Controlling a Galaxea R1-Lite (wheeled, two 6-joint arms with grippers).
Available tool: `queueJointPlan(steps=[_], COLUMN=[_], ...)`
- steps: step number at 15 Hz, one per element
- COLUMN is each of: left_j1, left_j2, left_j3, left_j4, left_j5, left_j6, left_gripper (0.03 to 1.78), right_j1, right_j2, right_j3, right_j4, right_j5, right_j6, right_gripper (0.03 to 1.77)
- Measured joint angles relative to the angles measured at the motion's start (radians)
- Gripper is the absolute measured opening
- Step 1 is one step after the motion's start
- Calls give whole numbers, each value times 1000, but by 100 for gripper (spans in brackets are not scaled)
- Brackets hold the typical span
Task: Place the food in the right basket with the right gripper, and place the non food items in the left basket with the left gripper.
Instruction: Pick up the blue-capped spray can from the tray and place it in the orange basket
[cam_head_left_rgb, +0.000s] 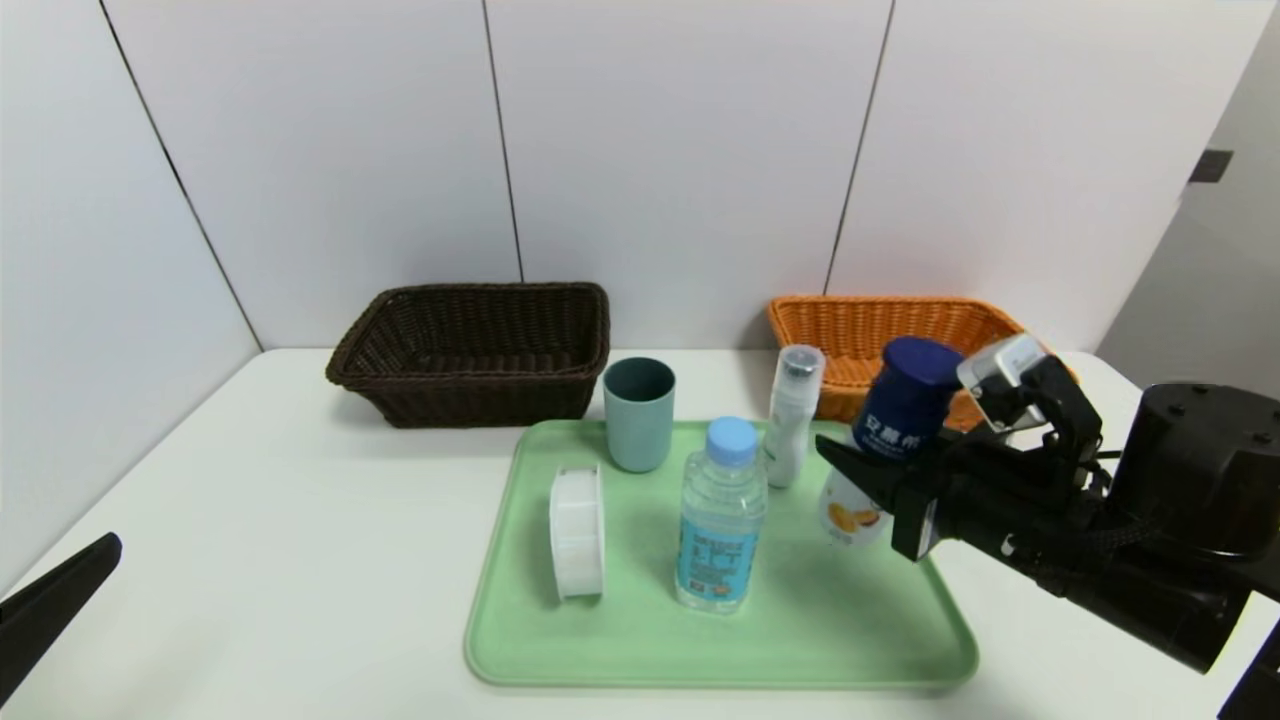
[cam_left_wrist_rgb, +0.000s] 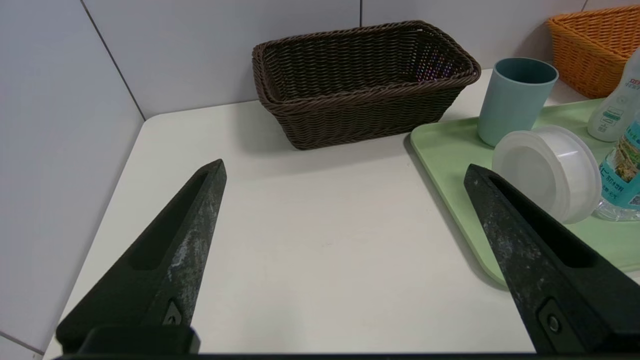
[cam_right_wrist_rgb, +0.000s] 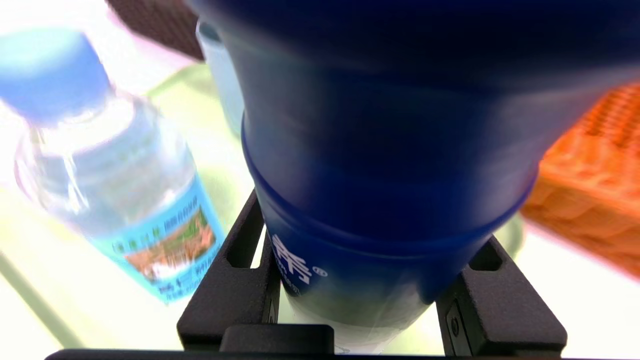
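Your right end effector (cam_head_left_rgb: 875, 480) is matte black, with blocky fingers (cam_right_wrist_rgb: 235, 295) that carry rectangular recesses and a small screw near each base. Behind it, at about three o'clock, you see a silver-grey camera block, black braided cable and a rounded black housing. Your left end effector (cam_left_wrist_rgb: 345, 250) has long, tapering black fingers (cam_left_wrist_rgb: 185, 250), scuffed grey along their inner faces.

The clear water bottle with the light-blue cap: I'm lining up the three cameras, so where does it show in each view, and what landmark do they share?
Head view: water bottle stands upright mid-tray, between the round white case and the right gripper.
Left wrist view: only its labelled lower body shows at the picture's edge, behind the case.
Right wrist view: blurred, beside the gripped navy-capped bottle.
Shared landmark: the orange basket.
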Motion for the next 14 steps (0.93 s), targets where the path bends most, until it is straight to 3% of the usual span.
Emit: queueJointPlan(steps=[4, 8, 14], left_j1=[-1, -1, 0], left_j2=[0, -2, -4], left_j3=[3, 11, 22], left_j4=[0, 0, 0], left_j5=[0, 0, 1], left_j6=[-1, -3, -4], left_gripper=[169, 169, 169], right_j1=[-58, -220, -404], right_j2=[-90, -79, 66], right_j3=[-216, -473, -673], right_j4=[235, 402, 460], right_j5=[-1, 28, 49], right_j6=[2, 2, 0], right_gripper=[82, 82, 82])
